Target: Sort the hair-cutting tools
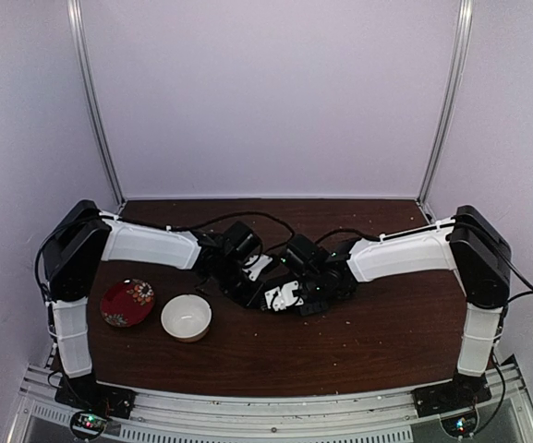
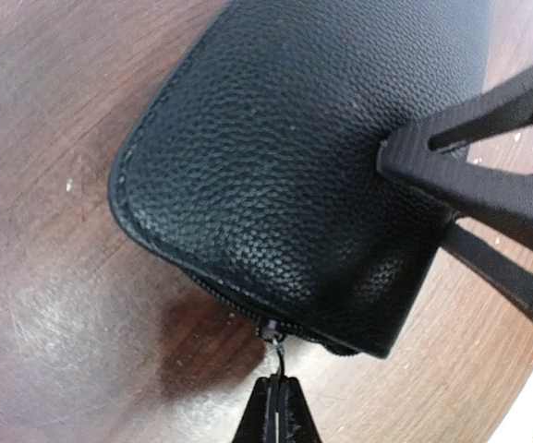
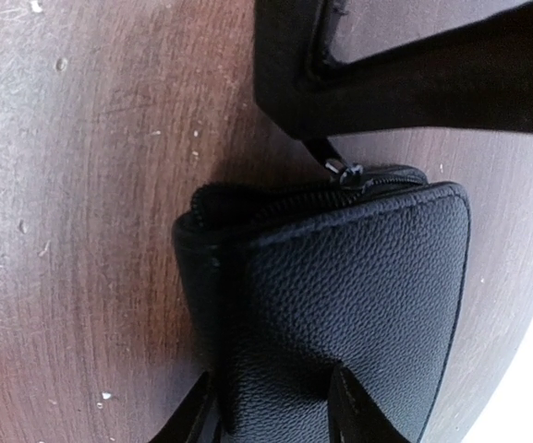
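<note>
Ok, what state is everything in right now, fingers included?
black leather pouch: lying flat, zip looks partly open
left fingers: shut on zip pull
right fingers: clamped on the pouch's edge
white bowl: upright, empty
red patterned plate: upright, empty

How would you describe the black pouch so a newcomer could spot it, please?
On the dark wooden table, look where the left arm and right arm meet. The black pouch lies there: grained, rectangular and zippered, unlike the round red plate and white bowl.
</note>
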Action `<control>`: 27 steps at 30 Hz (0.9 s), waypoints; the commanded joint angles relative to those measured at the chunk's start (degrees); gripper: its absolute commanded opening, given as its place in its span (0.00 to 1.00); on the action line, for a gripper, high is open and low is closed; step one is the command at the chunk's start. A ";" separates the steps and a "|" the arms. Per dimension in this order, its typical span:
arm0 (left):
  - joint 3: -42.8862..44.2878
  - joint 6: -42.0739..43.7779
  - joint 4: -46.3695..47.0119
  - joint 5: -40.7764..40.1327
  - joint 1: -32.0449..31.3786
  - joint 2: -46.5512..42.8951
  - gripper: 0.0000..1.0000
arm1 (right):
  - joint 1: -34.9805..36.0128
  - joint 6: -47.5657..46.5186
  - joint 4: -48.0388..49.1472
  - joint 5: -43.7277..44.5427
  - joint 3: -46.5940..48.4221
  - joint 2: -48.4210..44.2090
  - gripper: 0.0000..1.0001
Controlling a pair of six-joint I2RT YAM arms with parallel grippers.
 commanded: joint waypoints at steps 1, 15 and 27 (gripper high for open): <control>-0.40 -5.43 4.11 9.00 -4.34 0.40 0.00 | -2.09 9.15 5.46 3.08 -1.94 0.87 0.35; -6.06 -22.43 18.19 15.19 -5.31 2.90 0.00 | -2.73 18.48 10.24 5.77 -3.99 -1.86 0.36; -2.72 -16.08 6.91 11.69 -6.01 1.91 0.00 | -4.91 22.62 8.17 4.17 -1.23 -1.43 0.36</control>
